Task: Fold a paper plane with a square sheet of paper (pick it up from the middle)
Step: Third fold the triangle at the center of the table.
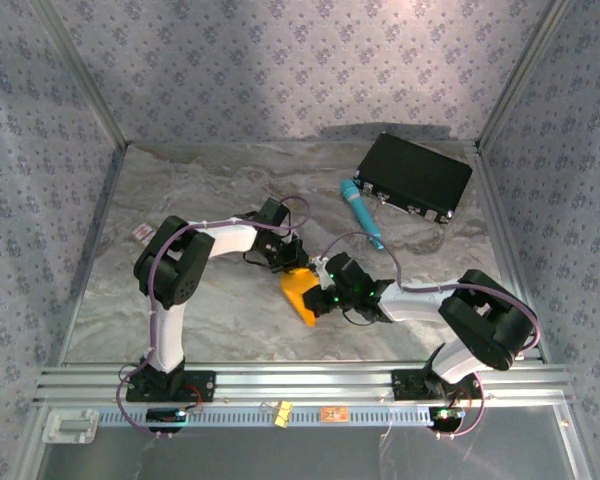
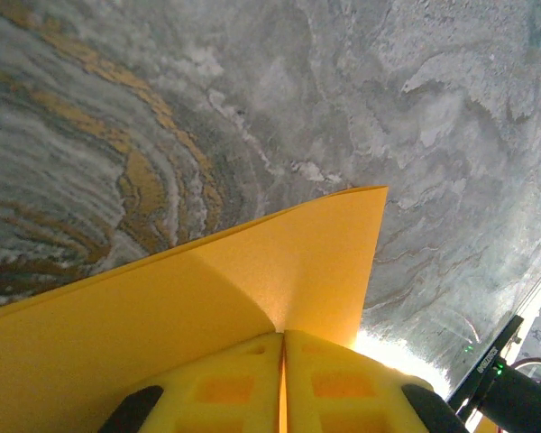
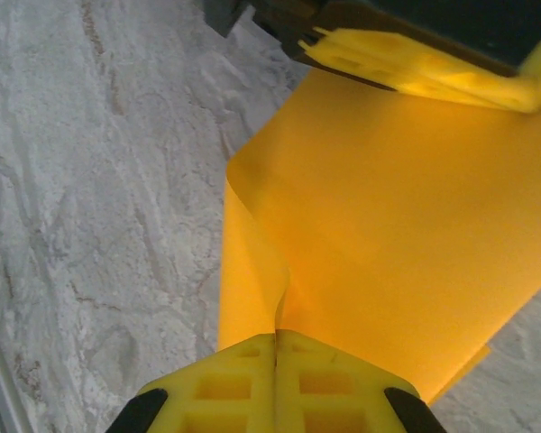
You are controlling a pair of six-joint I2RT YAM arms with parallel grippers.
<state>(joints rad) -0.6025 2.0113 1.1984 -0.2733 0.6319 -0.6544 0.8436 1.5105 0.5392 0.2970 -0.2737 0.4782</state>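
Sheet [image 1: 300, 292] mid-table [image 1: 210, 310], looks lifted betw. both arms. L gripper [image 2: 284, 352] pinched tight on one edge. R gripper [image 3: 276, 347] pinched tight on opp. edge, paper buckling there. Risks: arms pull apart, sheet tears; thin pinch slips, crease goes crooked.

Left pincer [image 2: 284, 383] pinched tight on the square sheet of paper [image 2: 207, 316], marbled grey table [image 2: 298, 99] beyond the sheet

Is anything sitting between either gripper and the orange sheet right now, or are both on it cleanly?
Nothing visible. The left gripper and right gripper are each shut directly on the square sheet of paper, from opposite sides; the teal object lies apart, farther back.
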